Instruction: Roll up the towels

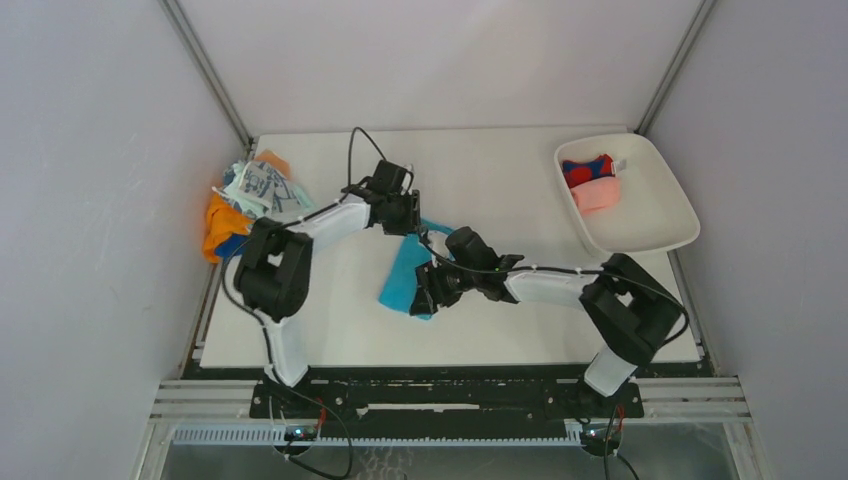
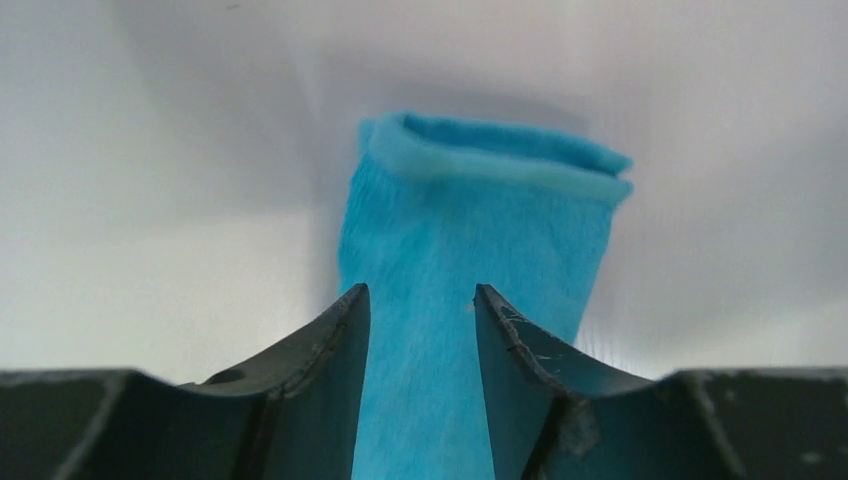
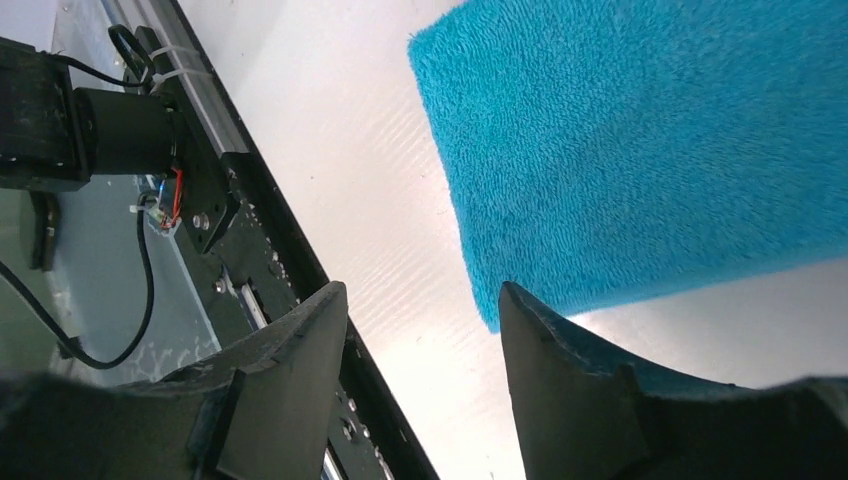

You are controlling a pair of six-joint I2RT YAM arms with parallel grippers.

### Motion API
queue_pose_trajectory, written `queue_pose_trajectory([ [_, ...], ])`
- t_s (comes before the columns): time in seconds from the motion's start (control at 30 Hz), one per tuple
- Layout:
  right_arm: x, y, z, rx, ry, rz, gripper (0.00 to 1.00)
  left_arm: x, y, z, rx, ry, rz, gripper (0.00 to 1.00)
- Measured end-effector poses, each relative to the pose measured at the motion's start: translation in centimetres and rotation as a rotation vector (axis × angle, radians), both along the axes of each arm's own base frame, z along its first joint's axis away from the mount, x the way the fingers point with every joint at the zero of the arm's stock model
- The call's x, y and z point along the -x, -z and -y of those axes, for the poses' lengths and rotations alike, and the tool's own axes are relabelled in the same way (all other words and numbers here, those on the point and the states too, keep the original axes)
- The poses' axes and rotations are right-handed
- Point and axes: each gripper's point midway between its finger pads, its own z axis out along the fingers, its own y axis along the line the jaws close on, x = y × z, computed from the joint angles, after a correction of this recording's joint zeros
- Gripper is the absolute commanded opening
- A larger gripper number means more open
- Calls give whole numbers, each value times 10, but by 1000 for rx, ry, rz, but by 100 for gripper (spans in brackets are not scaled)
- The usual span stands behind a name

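A bright blue towel (image 1: 403,275) lies as a long strip in the middle of the white table. My left gripper (image 1: 408,222) is at its far end. In the left wrist view its jaws (image 2: 420,295) stand apart over the blue towel (image 2: 470,230), which is wider than the gap and ends in a folded edge. My right gripper (image 1: 428,293) is at the towel's near end. It (image 3: 420,290) is open with only table between the fingers, and a corner of the blue towel (image 3: 640,150) touches one fingertip.
A heap of towels (image 1: 250,195), white with blue print, orange and mint, lies at the table's left edge. A white tray (image 1: 660,225) at the right holds a red-and-blue towel (image 1: 587,170) and a pink one (image 1: 597,193). The black frame rail (image 3: 270,260) runs along the near edge.
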Motion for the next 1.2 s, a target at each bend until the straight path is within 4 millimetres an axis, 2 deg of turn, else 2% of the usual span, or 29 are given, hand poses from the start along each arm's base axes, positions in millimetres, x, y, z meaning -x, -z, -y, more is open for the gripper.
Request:
queue_pose_trajectory([
  [0.07, -1, -11, 5, 9, -6, 55, 60, 5, -22, -15, -9, -28, 48, 51],
  [0.2, -8, -32, 13, 20, -17, 192, 65, 20, -98, -52, 43, -130, 216, 57],
  [0.3, -11, -37, 17, 47, -38, 278, 67, 39, -148, -83, 109, -236, 359, 77],
  [0.37, -11, -34, 20, 73, -58, 313, 69, 58, -164, -102, 144, -299, 419, 95],
  [0.4, -10, -31, 21, 89, -72, 329, 72, 70, -167, -112, 170, -339, 446, 99],
  [0.47, -9, -28, 24, 113, -96, 357, 74, 91, -165, -128, 197, -392, 468, 100],
  [0.57, -7, -24, 24, 147, -146, 420, 75, 117, -147, -147, 248, -478, 466, 100],
  [0.67, -4, -20, 22, 184, -201, 474, 76, 137, -124, -163, 291, -562, 446, 100],
  [0.73, -3, -17, 19, 207, -239, 508, 76, 145, -113, -168, 320, -603, 434, 95],
  [0.8, -1, -13, 15, 232, -283, 544, 75, 153, -100, -168, 359, -634, 408, 88],
  [0.93, 4, 1, 6, 285, -382, 601, 71, 163, -69, -157, 425, -668, 295, 82],
  [1.07, 6, 19, 0, 349, -454, 631, 66, 177, -33, -149, 430, -693, 148, 81],
  [1.2, 5, 35, -3, 404, -493, 650, 60, 184, -19, -139, 424, -691, 63, 81],
])
